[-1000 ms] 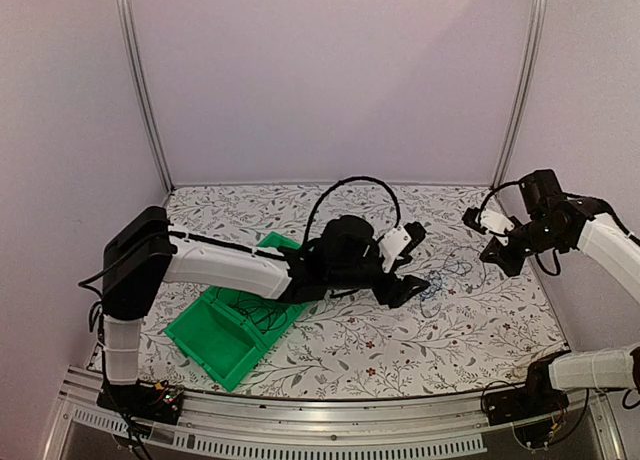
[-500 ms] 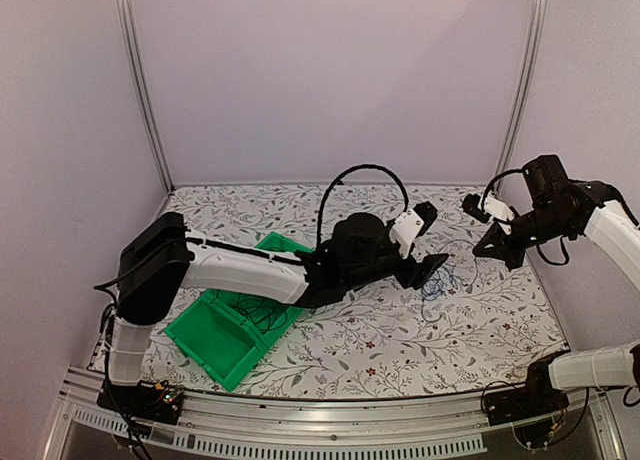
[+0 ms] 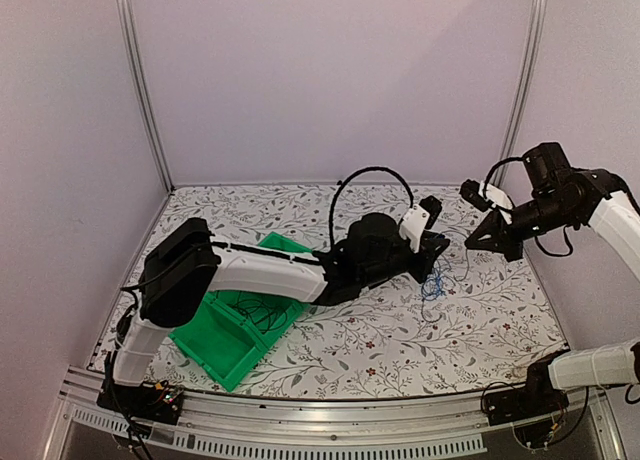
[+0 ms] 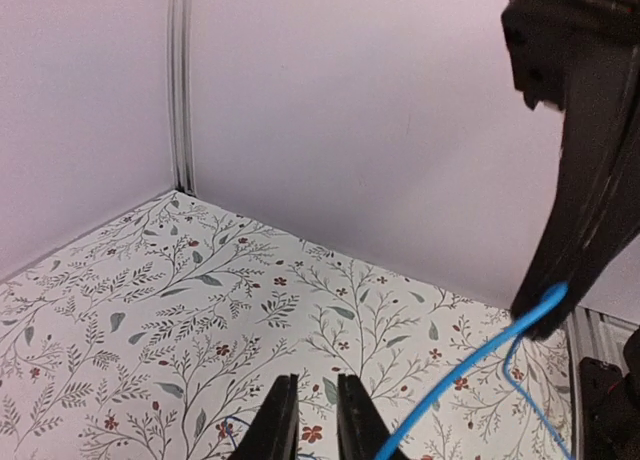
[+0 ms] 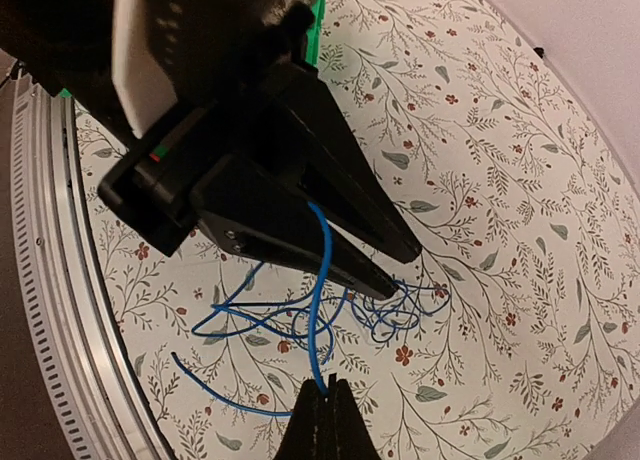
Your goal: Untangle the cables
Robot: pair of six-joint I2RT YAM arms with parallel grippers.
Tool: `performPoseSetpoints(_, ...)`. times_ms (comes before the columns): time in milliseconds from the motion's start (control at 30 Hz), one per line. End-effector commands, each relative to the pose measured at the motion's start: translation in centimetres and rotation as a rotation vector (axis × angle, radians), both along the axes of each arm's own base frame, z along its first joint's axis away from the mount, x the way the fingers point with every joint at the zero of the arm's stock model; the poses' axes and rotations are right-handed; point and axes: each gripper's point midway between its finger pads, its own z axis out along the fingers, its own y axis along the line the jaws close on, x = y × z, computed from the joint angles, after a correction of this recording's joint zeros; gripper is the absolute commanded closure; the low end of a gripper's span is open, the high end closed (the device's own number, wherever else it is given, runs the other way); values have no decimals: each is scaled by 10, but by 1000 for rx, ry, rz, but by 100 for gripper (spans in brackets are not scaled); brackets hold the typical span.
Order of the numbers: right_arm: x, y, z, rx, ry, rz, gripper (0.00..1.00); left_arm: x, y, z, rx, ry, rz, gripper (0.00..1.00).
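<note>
Slack is the thing to manage: the blue cable (image 5: 318, 280) is thin, light and limp, so it will follow any pull yet snag on its own loops, and a hard tug would likely tighten the knot rather than free it. Its tangle lies on the tabletop (image 3: 340, 350) toward the right edge, with one strand lifted off it. The right gripper (image 5: 325, 392) has its jaws clamped together on that strand. The left gripper (image 4: 315, 382) hovers over the tangle, jaws a narrow gap apart with only tabletop showing between them; the strand runs just beside one finger. A good second hold, I judge, is on the strand low down, near the coils. Thin black cables (image 3: 255, 315) lie in the green bin (image 3: 200, 342) by the near left corner.
</note>
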Motion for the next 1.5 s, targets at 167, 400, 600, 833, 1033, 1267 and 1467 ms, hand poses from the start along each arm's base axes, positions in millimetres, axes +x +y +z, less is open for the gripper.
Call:
performPoseSetpoints(167,-25,31,84,223,-50,176,100,60,20,-80,-21,287,87,95)
performPoseSetpoints(400,-29,36,158,345,-172,241,100,57,26,-118,48,328,99,99)
performPoseSetpoints(600,-22,40,205,407,-267,273,100,52,35,-140,84,361,103,100)
performPoseSetpoints(833,-16,38,247,460,-350,288,100,44,56,-163,106,395,130,100)
performPoseSetpoints(1033,-5,40,248,469,-347,285,100,32,68,-171,126,406,107,100)
performPoseSetpoints(1267,6,42,271,477,-410,292,100,19,90,-169,179,400,110,69)
performPoseSetpoints(1467,25,34,319,442,-684,226,100,-4,108,-167,204,402,88,57)
